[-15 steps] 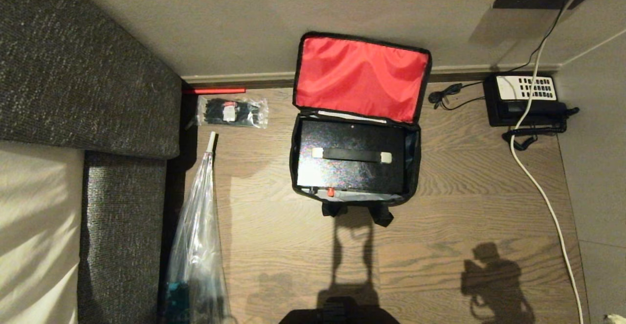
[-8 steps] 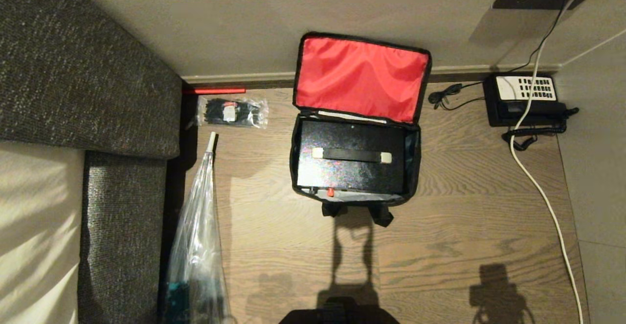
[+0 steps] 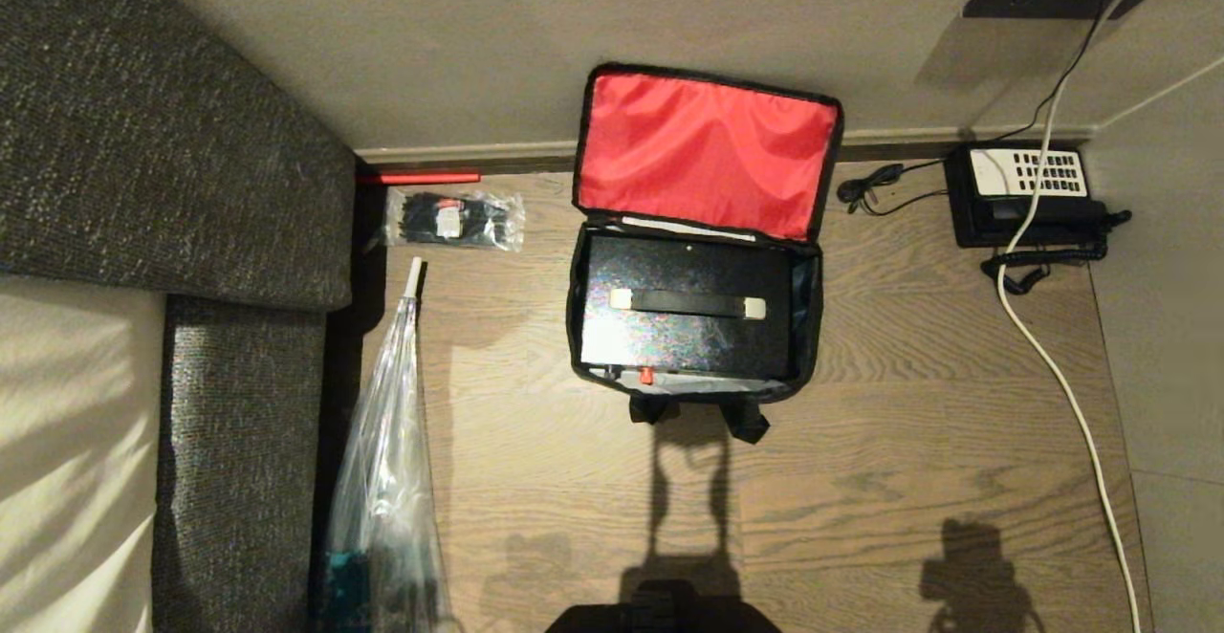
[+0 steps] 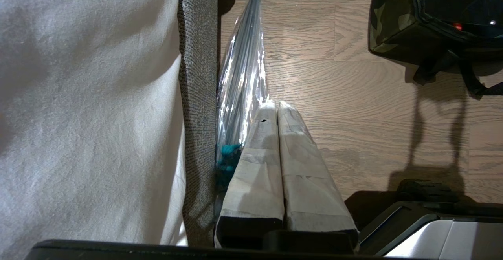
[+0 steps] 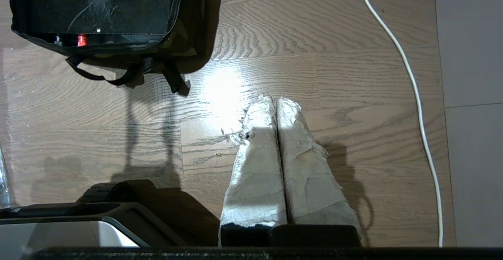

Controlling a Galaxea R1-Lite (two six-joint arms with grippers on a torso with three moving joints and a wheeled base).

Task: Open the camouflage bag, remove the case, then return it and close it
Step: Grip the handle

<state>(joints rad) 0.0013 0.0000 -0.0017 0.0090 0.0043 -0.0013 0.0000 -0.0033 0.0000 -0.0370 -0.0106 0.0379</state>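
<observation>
**Bag open, case inside, lid not yet closed**

The camouflage bag (image 3: 696, 317) sits on the wooden floor (image 3: 908, 403) against the skirting, between the grey sofa (image 3: 172, 136) on my left and the black telephone (image 3: 1028, 195) on my right. Its lid stands up against the wall, red lining facing me, so the opening step is done. The case (image 3: 687, 308) lies flat inside the bag, handle up, its small red knob (image 3: 646, 376) on the near edge. I cannot tell from this alone whether it has already been out and come back; if it has, only closing the lid is left.

My right gripper (image 5: 275, 102) hangs above bare floor, well short of the bag, fingers pressed together and holding nothing. My left gripper (image 4: 274, 105) is parked the same way, closed and empty, near the wrapped umbrella (image 3: 387, 461) by the sofa.
</observation>
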